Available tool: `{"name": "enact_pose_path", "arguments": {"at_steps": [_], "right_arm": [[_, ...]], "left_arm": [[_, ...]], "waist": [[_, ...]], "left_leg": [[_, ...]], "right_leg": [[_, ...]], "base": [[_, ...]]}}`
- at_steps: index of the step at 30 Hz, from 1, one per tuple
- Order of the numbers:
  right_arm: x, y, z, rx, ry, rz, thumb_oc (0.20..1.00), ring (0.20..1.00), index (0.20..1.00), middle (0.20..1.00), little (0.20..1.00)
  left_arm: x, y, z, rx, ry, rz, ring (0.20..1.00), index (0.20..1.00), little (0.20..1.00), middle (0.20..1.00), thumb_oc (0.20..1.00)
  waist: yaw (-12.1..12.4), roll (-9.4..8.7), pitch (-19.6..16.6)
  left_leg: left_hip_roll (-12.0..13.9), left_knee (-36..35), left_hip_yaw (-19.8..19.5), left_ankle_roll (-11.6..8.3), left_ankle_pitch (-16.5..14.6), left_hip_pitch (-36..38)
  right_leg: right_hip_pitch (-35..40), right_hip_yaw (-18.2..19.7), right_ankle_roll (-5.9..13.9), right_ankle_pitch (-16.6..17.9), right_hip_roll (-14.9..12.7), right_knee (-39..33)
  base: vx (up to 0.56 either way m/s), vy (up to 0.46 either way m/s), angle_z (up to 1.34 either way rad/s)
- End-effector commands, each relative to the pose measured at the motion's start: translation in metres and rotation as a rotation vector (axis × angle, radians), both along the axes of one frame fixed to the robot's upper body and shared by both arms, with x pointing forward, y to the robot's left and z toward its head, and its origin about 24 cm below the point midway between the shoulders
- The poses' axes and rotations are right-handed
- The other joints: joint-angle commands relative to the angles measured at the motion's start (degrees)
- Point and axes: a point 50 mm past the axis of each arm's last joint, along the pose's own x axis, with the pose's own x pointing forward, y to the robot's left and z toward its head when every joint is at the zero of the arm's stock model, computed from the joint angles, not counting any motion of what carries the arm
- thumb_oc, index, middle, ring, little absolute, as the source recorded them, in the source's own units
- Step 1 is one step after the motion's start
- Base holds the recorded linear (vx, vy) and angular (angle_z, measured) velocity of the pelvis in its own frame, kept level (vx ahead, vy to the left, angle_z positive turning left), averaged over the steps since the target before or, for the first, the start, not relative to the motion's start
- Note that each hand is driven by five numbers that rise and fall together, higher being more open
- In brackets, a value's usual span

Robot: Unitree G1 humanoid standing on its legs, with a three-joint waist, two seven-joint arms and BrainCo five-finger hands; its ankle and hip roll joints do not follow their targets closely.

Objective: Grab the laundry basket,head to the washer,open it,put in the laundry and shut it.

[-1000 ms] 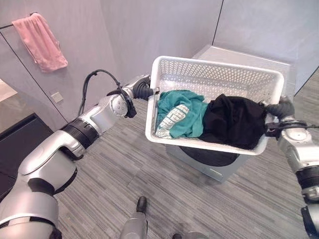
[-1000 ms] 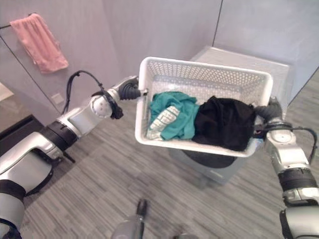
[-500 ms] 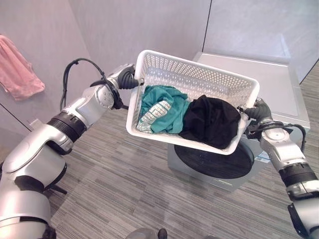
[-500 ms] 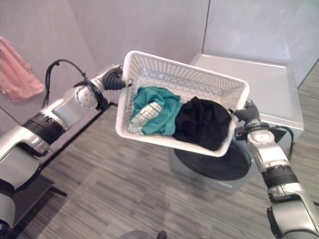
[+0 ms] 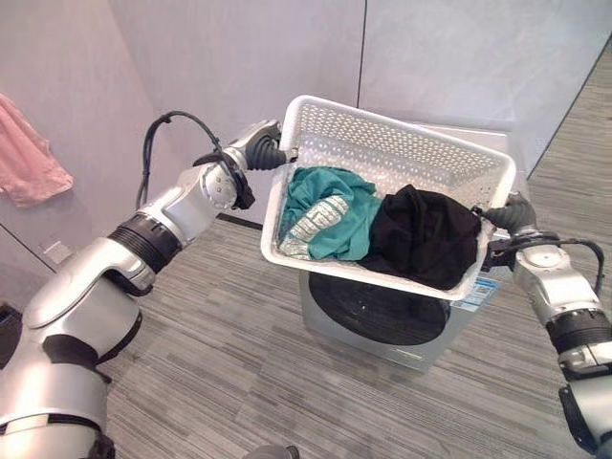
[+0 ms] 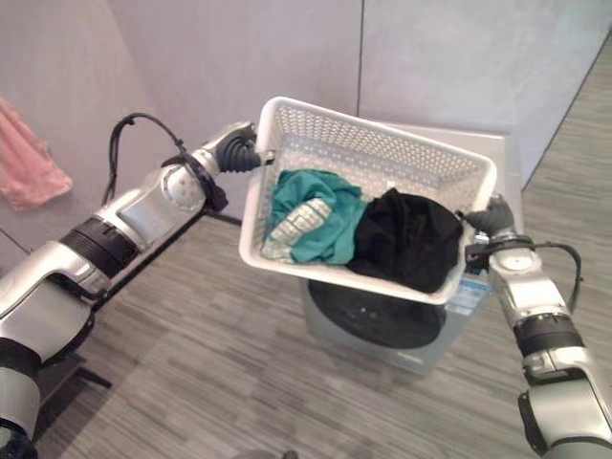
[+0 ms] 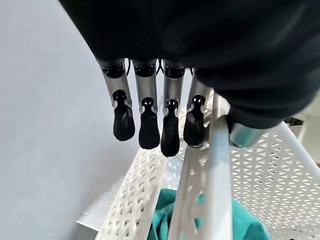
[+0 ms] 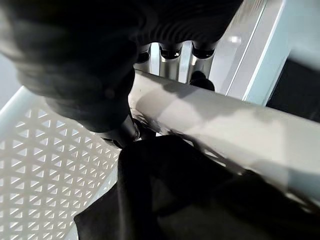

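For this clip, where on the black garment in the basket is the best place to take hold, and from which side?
Grip the raised, bunched top of the black garment, coming from above through the laundry basket's open top. It lies heaped at the right hand's end, beside the teal garment; the mesh walls probably block any sideways approach.

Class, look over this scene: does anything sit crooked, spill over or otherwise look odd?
The white perforated plastic laundry basket is held tilted above the grey washer, its right end lower. The black garment bunches against its near rim; the teal garment lies inside. Nothing has spilled.
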Motion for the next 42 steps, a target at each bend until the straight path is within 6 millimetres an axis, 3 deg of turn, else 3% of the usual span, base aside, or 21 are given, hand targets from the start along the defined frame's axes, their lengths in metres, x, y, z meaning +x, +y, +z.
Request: {"name": "enact_pose_path", "arguments": {"at_steps": [1,6,17,42], "right_arm": [[0.012,0.043,0.054,0.025,-0.274,0.217,0.200,0.200,0.200,0.200,0.200],[0.008,0.040,0.046,0.038,-0.267,0.208,0.200,0.200,0.200,0.200,0.200],[0.005,0.035,0.047,0.021,-0.280,0.188,0.200,0.200,0.200,0.200,0.200],[-0.005,0.025,0.037,0.075,-0.334,0.117,0.200,0.200,0.200,0.200,0.200]], "left_arm": [[-0.009,-0.047,0.027,-0.076,-0.114,-0.182,0.200,0.200,0.200,0.200,0.200],[-0.010,-0.046,0.022,-0.091,-0.101,-0.179,0.200,0.200,0.200,0.200,0.200],[-0.007,-0.043,0.018,-0.095,-0.096,-0.155,0.200,0.200,0.200,0.200,0.200],[-0.003,-0.032,0.011,-0.090,-0.085,-0.107,0.200,0.200,0.200,0.200,0.200]], "waist": [[1.41,-1.25,-6.21],[1.30,-1.53,-6.27],[1.29,-2.15,-6.33],[1.35,-1.88,-6.37]], "left_leg": [[1.38,0.28,-1.50,1.80,-1.92,-1.06],[2.10,-0.56,-2.18,1.41,-1.61,-0.99],[3.03,-2.66,-2.93,1.02,-0.87,-0.41],[2.69,-3.46,-3.46,1.23,-1.28,0.19]], "right_leg": [[0.52,2.13,1.56,-6.34,-1.34,2.83],[0.95,1.86,1.10,-6.67,-0.07,1.42],[1.24,1.54,0.54,-7.30,1.05,0.95],[1.81,1.08,0.67,-7.46,0.92,0.27]], "base": [[-0.01,-0.054,-0.02],[-0.01,-0.057,0.01],[0.00,-0.010,0.05],[0.00,0.004,0.01]]}}
